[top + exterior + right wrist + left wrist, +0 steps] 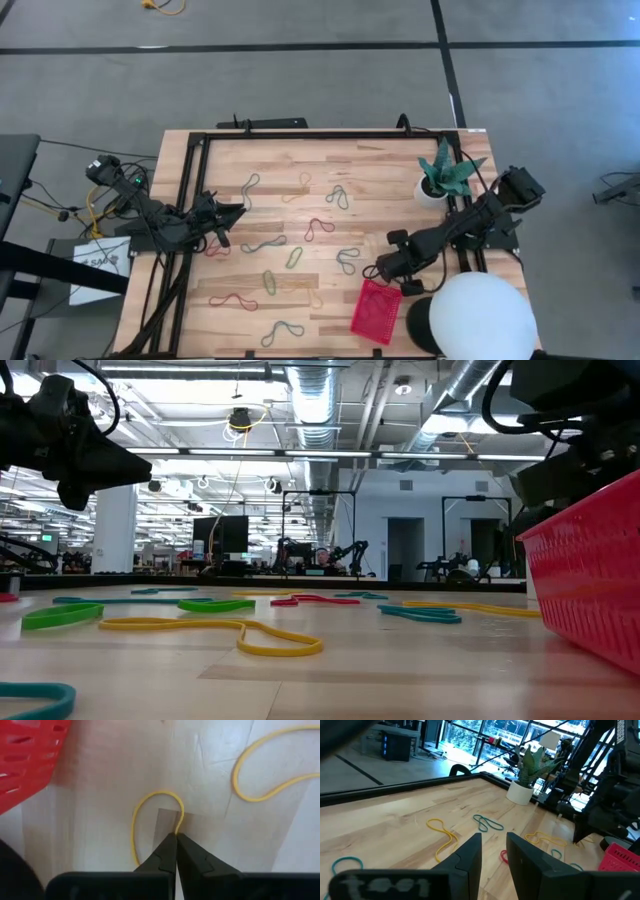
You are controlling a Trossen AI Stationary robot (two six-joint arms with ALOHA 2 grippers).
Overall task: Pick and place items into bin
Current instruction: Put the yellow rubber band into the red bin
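Many rubber-band loops (294, 258) in red, green, yellow and blue lie flat on the wooden table (300, 160). The red mesh bin (377, 310) stands at the near right; it also shows in the low view (590, 590) and the right wrist view (25, 755). My right gripper (176, 836) is just beside the bin's far end (371, 272) and is shut on a yellow band (150, 800). My left gripper (494, 845) is open and empty, raised over the table's left side (235, 212). My right gripper pinches one strand of the yellow band (178, 825) between its two fingertips, pointing down from above. The rest of the loop (134, 830) curves away below the fingers. It still touches the table.
A second yellow band (260, 770) lies on the table near the held one. A white pot with a green plant (440, 180) stands at the far right. A big white dome (482, 315) stands at the near right corner, beside the bin. A black frame (190, 200) borders the table.
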